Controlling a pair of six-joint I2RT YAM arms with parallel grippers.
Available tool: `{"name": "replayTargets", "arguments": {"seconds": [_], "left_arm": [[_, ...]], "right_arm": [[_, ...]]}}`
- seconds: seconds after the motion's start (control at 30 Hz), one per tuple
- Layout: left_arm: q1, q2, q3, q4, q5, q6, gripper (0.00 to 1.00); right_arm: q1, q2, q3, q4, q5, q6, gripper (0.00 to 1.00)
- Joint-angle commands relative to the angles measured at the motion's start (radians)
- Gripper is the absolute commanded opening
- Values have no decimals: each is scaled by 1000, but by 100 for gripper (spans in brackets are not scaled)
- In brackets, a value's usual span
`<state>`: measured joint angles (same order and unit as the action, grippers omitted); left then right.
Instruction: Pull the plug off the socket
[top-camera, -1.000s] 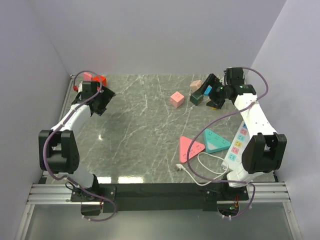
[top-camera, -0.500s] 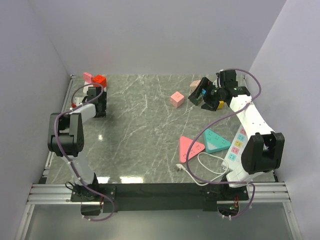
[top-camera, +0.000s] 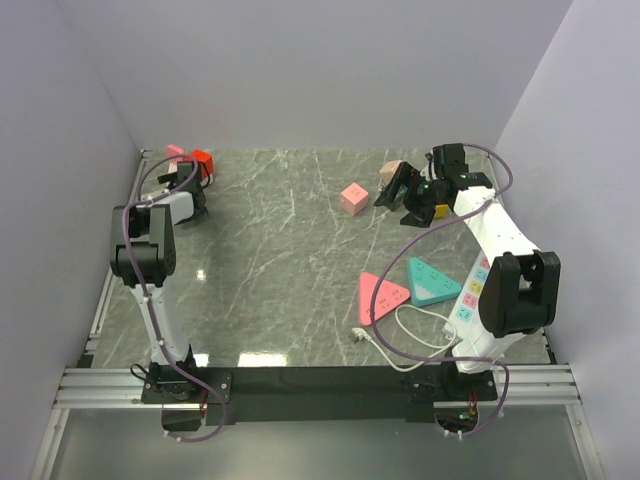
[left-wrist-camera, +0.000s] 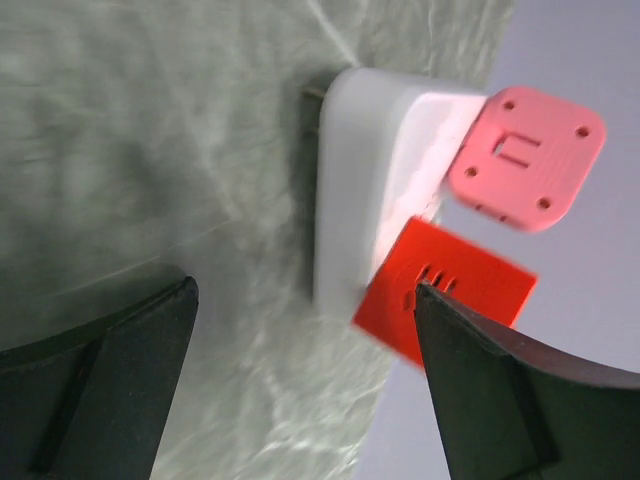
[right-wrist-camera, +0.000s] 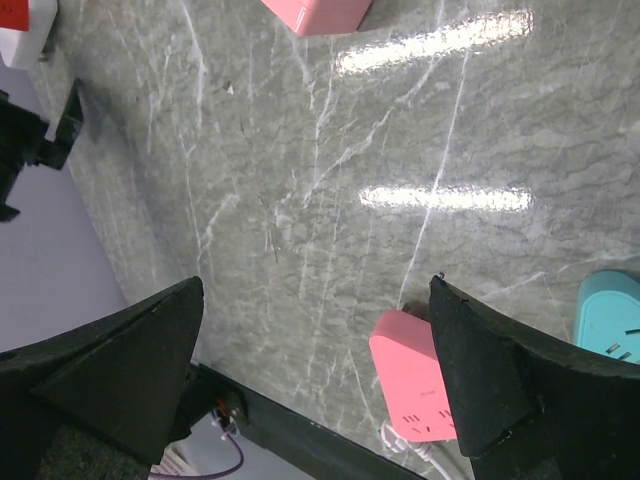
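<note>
A pink triangular socket (top-camera: 382, 297) lies at the near right of the table, also in the right wrist view (right-wrist-camera: 415, 390). A white plug (top-camera: 362, 335) on a looping white cable (top-camera: 425, 330) sits at its near corner; I cannot tell whether it is inserted. My right gripper (top-camera: 405, 192) is open and empty at the far right, well away from the socket, and its wrist view (right-wrist-camera: 318, 290) shows table and part of the pink socket between the jaws. My left gripper (top-camera: 190, 182) is open and empty in the far left corner; in its wrist view (left-wrist-camera: 305, 300) it faces a white block.
A teal triangular socket (top-camera: 432, 281) and a white power strip (top-camera: 475, 285) lie right of the pink one. A pink cube (top-camera: 353, 198) and a beige block (top-camera: 392, 170) sit near my right gripper. Red (left-wrist-camera: 445, 290) and pink (left-wrist-camera: 525, 160) socket blocks sit by the white block (left-wrist-camera: 365, 190).
My left arm has reached forward and swung its gripper into the far left corner, close to the red and pink blocks. My right gripper has shifted a little left and turned.
</note>
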<state>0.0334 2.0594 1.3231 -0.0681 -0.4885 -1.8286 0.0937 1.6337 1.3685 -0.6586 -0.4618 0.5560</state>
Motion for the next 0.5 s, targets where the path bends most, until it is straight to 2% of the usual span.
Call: {"name": "replayTargets", "arguments": {"seconds": [0.0, 0.2, 0.33, 0.43, 0.47], "left_arm": [[10, 117, 109, -94, -36, -35, 96], [36, 257, 338, -260, -35, 3, 93], [51, 285, 384, -267, -38, 57, 86], [72, 277, 347, -188, -7, 112, 72], [77, 272, 340, -168, 2, 133, 64]], "right_arm": [[-2, 12, 38, -12, -9, -24, 100], [-2, 40, 63, -30, -9, -33, 99], [-3, 63, 73, -30, -20, -25, 98], [-3, 77, 84, -29, -29, -24, 96], [-3, 83, 89, -27, -31, -24, 96]]}}
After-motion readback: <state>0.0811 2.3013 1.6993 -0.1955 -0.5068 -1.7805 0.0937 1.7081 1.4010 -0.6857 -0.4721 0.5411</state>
